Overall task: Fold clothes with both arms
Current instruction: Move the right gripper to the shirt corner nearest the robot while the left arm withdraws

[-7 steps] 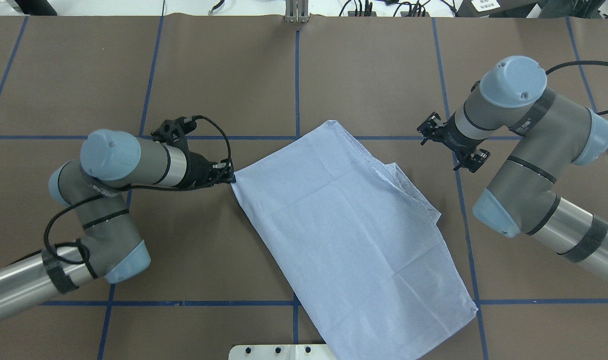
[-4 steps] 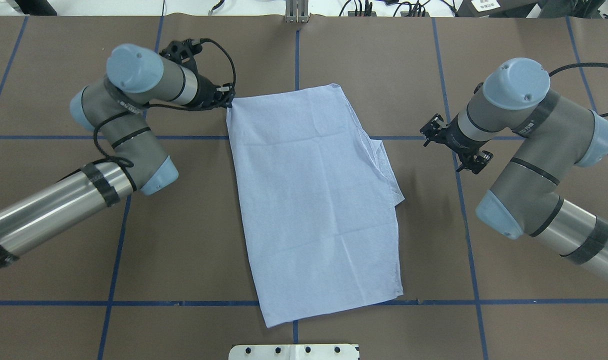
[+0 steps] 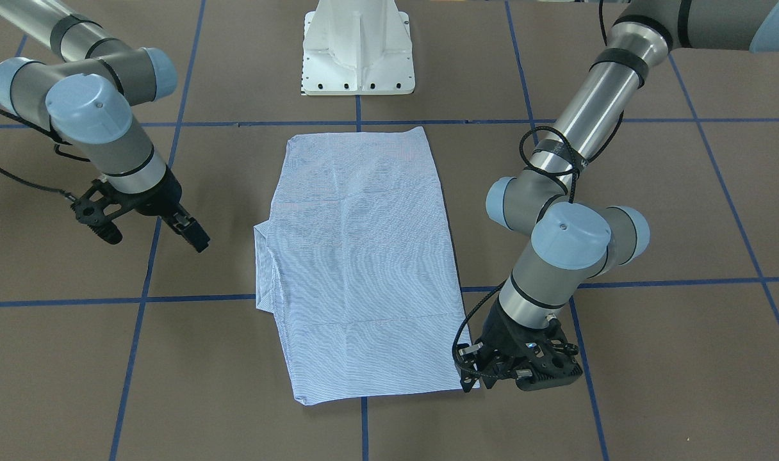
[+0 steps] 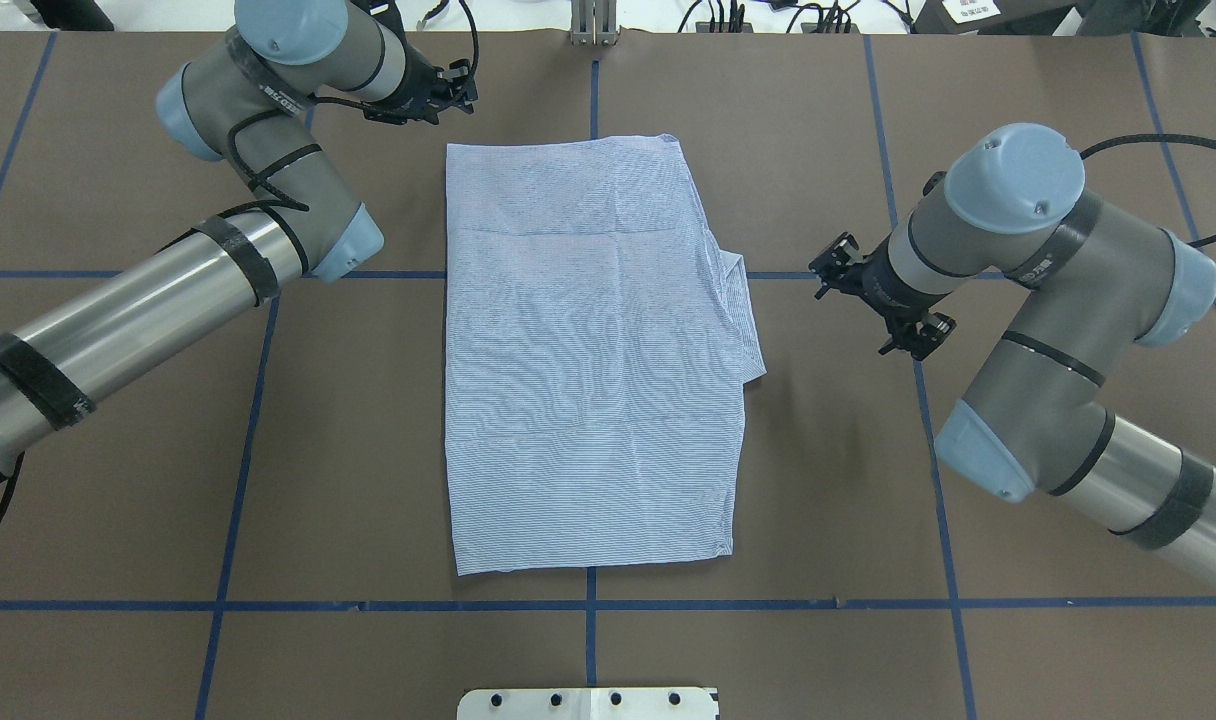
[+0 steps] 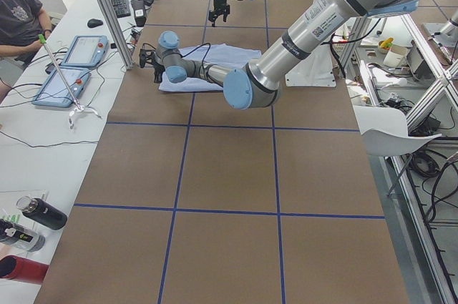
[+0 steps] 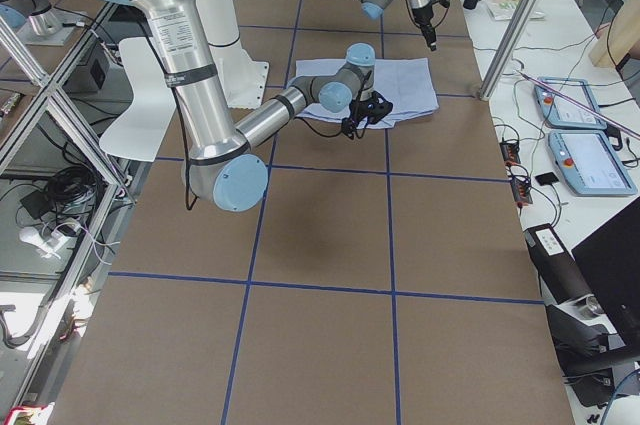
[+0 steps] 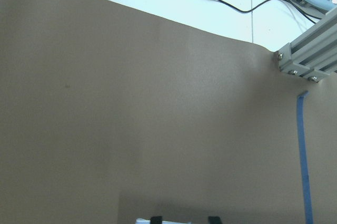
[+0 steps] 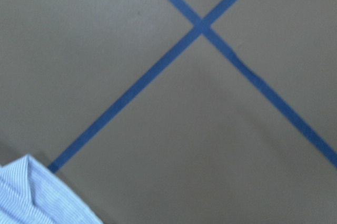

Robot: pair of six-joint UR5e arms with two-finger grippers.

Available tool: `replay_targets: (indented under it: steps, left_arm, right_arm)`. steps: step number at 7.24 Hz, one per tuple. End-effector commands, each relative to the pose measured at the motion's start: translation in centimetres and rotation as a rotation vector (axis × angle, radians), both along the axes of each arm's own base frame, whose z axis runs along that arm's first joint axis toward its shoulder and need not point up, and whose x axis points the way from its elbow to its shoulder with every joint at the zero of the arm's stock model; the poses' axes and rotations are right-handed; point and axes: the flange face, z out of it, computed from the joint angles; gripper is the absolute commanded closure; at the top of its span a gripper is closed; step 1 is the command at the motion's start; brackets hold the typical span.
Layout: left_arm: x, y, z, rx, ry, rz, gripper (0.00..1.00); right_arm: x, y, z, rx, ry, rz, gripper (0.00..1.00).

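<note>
The light blue striped shirt (image 4: 588, 350) lies flat in the middle of the table as a folded rectangle, with a folded layer sticking out on its right side (image 4: 743, 300). It also shows in the front view (image 3: 364, 256). My left gripper (image 4: 458, 88) is open and empty, just beyond the shirt's far left corner; in the front view (image 3: 476, 381) it hangs beside that corner. Its fingertips (image 7: 155, 218) show apart in the left wrist view. My right gripper (image 3: 200, 243) hovers off the shirt's right side, its fingers apart and empty. The right wrist view shows a shirt corner (image 8: 31, 197).
The table is brown with blue tape lines (image 4: 593, 605). The white pedestal base (image 3: 357, 51) stands at the near edge. An aluminium post (image 4: 593, 25) stands at the far edge. An operator (image 5: 21, 11), tablets (image 5: 75, 50) and cables lie beyond it.
My left gripper dragged the shirt's corner toward the far edge, turning the shirt straight, then let go and moved beyond it. The right arm shifted slightly toward the shirt.
</note>
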Motion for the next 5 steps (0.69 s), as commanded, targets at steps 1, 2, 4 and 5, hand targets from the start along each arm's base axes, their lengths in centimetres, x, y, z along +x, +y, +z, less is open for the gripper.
replay_targets:
  steps: [1, 2, 4, 5]
  left_arm:
    - [-6.7, 0.4, -1.1, 0.006, 0.086, 0.062, 0.30]
    - [-8.6, 3.3, -0.7, 0.017, 0.118, 0.099, 0.29]
    - [-10.9, 7.3, 1.1, 0.006, 0.143, 0.113, 0.29]
    - [-11.1, 7.6, 1.5, 0.004, 0.144, 0.112, 0.29]
  right_arm:
    - [-6.3, 9.5, -5.3, 0.037, -0.047, 0.076, 0.00]
    - [-9.5, 14.3, -6.3, 0.030, -0.058, 0.111, 0.00]
    - [-13.8, 20.8, -6.2, -0.004, -0.064, 0.219, 0.00]
    - [-14.5, 22.1, -5.9, -0.012, -0.061, 0.244, 0.00]
